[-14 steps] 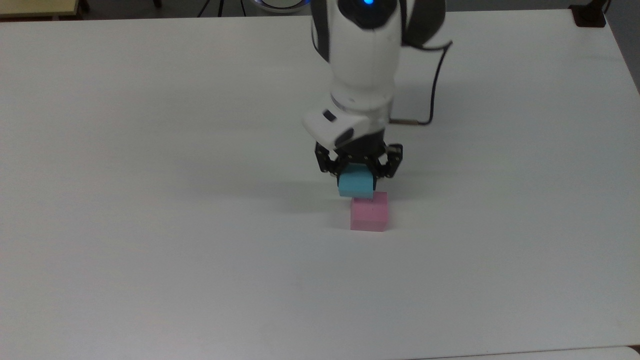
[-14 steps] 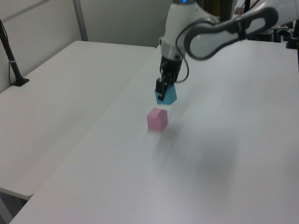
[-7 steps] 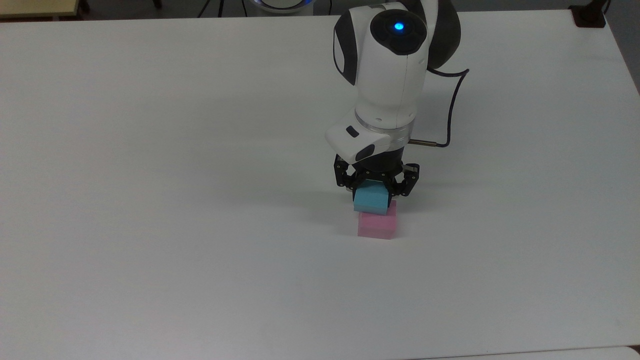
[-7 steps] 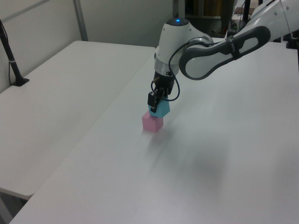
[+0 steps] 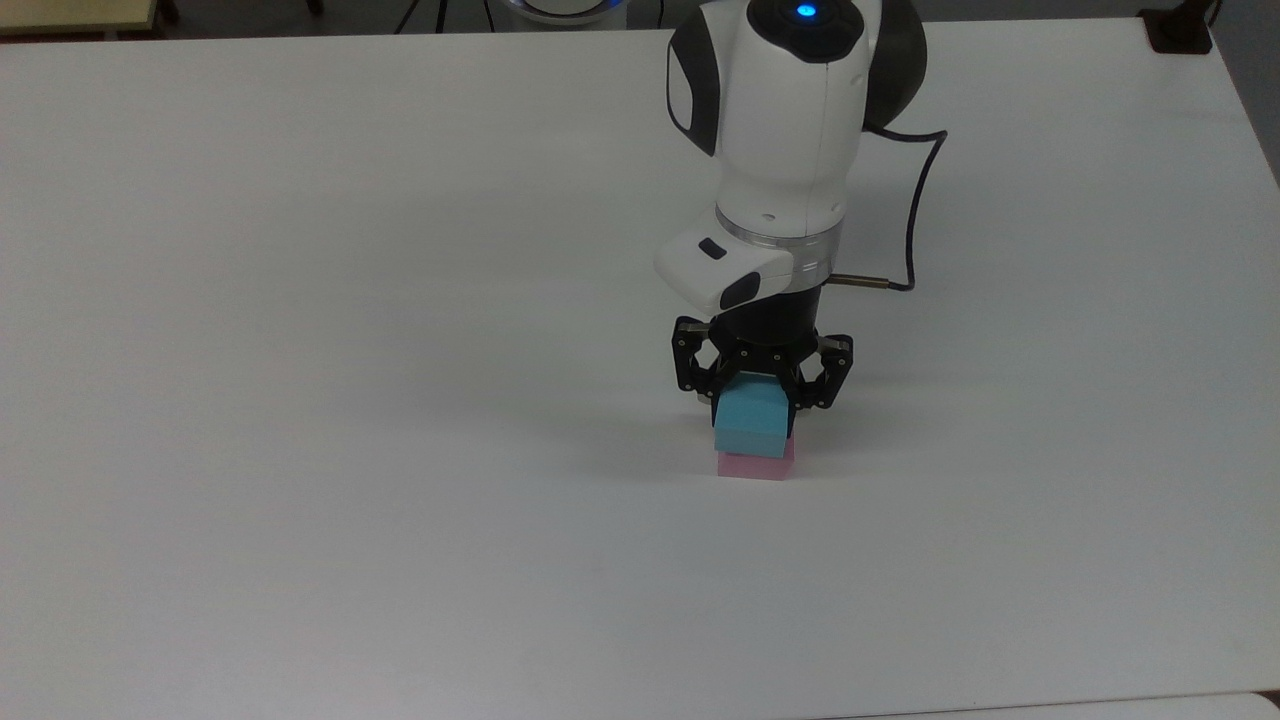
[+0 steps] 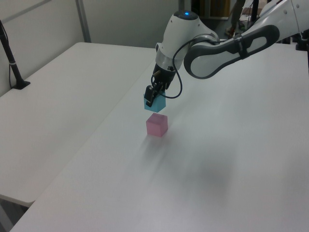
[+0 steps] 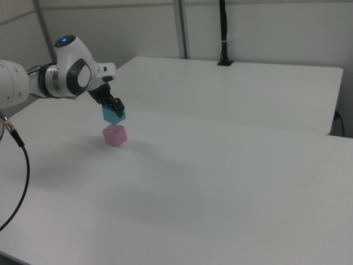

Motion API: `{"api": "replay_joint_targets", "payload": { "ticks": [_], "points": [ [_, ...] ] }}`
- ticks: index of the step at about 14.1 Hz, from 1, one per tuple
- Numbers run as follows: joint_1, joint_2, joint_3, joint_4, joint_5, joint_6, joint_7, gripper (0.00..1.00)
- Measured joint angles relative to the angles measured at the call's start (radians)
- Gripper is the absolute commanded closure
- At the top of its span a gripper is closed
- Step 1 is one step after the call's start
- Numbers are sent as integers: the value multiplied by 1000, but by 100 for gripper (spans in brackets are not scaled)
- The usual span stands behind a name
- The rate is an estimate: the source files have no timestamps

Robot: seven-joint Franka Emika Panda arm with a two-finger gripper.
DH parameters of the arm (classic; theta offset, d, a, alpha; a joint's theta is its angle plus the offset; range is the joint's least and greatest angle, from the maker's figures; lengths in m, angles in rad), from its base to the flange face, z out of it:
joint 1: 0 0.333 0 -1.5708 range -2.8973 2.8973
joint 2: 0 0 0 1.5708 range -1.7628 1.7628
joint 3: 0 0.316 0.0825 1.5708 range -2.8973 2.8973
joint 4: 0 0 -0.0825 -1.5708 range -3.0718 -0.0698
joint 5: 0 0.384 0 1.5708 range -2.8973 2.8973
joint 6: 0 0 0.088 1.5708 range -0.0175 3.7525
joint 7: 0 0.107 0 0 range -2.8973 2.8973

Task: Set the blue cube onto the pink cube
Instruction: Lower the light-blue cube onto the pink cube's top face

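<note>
My gripper (image 5: 757, 392) is shut on the light blue cube (image 5: 751, 426), its black fingers (image 5: 700, 370) on either side of it. The pink cube (image 5: 756, 467) rests on the white table (image 5: 300, 400). In the top view the blue cube covers most of it, so just a thin pink strip shows. The left view has the blue cube (image 6: 156, 102) hanging in the air a short gap above the pink cube (image 6: 157, 125), a little toward the left view's left. In the right view the blue cube (image 7: 113, 115) hovers just above the pink cube (image 7: 115, 135).
A black cable (image 5: 918, 215) trails from the wrist over the table behind the arm. A black post (image 6: 11, 58) is clamped to the neighbouring table at the left view's left. The white tabletop stretches wide around the cubes.
The arm carried the blue cube toward the top view's bottom until it stood over the pink cube, and in the left view it moved left. The pink cube slid slightly early on.
</note>
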State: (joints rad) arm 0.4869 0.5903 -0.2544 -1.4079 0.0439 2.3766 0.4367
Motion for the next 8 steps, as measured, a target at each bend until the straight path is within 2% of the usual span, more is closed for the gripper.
{"api": "replay_joint_targets", "payload": {
  "ticks": [7, 8],
  "points": [
    [13, 40, 1, 3, -43, 39, 17, 57],
    [13, 40, 1, 3, -51, 39, 17, 52]
  ]
}}
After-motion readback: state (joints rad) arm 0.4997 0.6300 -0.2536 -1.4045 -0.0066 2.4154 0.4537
